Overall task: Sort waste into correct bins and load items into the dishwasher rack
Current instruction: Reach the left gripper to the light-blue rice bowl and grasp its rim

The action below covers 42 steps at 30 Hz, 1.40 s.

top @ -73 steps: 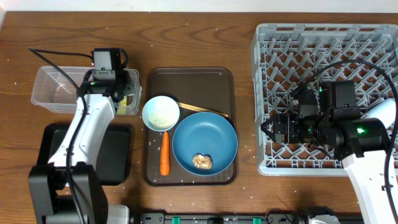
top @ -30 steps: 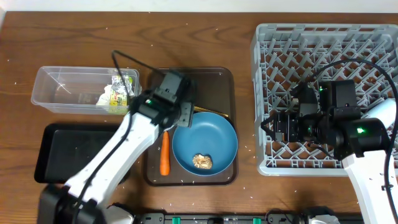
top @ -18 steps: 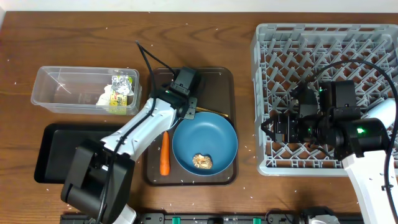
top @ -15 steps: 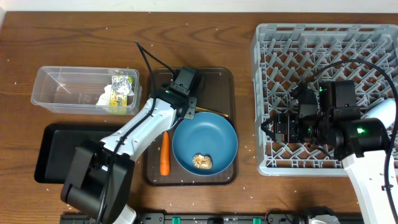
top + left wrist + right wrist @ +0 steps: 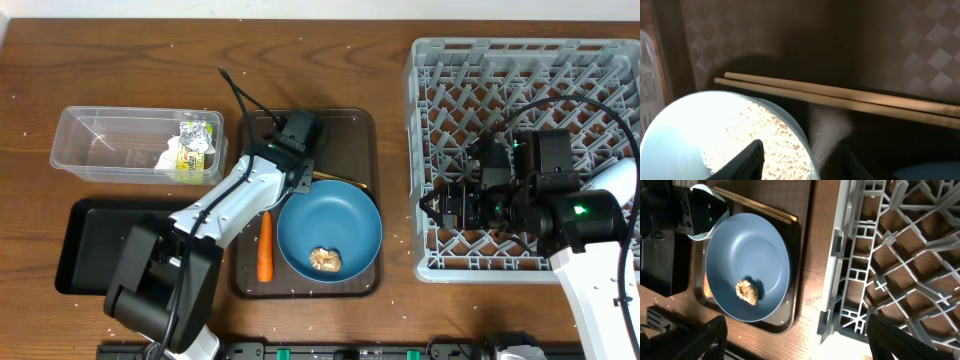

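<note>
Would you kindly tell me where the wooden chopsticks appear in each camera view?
Overhead: the chopsticks lie along the blue plate's upper edge.
Left wrist: across the middle, beyond the rice bowl.
Right wrist: top left, above the plate.
Shared landmark: the brown tray beneath them.

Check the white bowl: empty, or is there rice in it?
Not empty. In the left wrist view, loose white rice covers the floor of the white bowl.

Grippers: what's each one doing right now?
Left gripper: open, fingers astride the white bowl rim, not gripping yet.
Right gripper: open, empty.
</note>
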Available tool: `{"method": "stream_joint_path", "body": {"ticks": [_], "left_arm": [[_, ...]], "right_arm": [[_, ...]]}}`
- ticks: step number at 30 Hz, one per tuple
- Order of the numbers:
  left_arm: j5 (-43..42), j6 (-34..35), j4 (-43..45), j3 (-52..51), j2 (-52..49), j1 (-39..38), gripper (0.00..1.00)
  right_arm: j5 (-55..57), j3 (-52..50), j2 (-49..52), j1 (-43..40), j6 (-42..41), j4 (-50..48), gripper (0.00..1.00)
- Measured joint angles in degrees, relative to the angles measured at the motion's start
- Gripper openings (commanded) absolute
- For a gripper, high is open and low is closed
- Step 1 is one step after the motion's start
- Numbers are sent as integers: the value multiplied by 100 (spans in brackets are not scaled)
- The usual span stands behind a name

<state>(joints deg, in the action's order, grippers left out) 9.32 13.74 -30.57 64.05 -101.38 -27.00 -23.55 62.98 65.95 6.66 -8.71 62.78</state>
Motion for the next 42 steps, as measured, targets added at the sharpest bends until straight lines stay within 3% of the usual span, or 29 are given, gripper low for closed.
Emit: {"method": "stream_joint_path", "body": {"ticks": [14, 23, 34, 39, 42], "left_arm": [[46, -2, -262, 0, 199, 17, 43], [-35, 2, 105, 0, 55, 37, 43], [-31, 50, 118, 0, -96, 66, 29], [-31, 94, 138, 0, -254, 66, 27], [-22, 140, 227, 0, -494, 66, 11]], "right_arm": [[0, 0, 0, 0, 0, -22, 84], [2, 0, 0, -2, 0, -28, 84], [0, 0, 0, 0, 0, 66, 84], [0, 0, 0, 0, 0, 66, 84], [0, 0, 0, 0, 0, 66, 84]]}}
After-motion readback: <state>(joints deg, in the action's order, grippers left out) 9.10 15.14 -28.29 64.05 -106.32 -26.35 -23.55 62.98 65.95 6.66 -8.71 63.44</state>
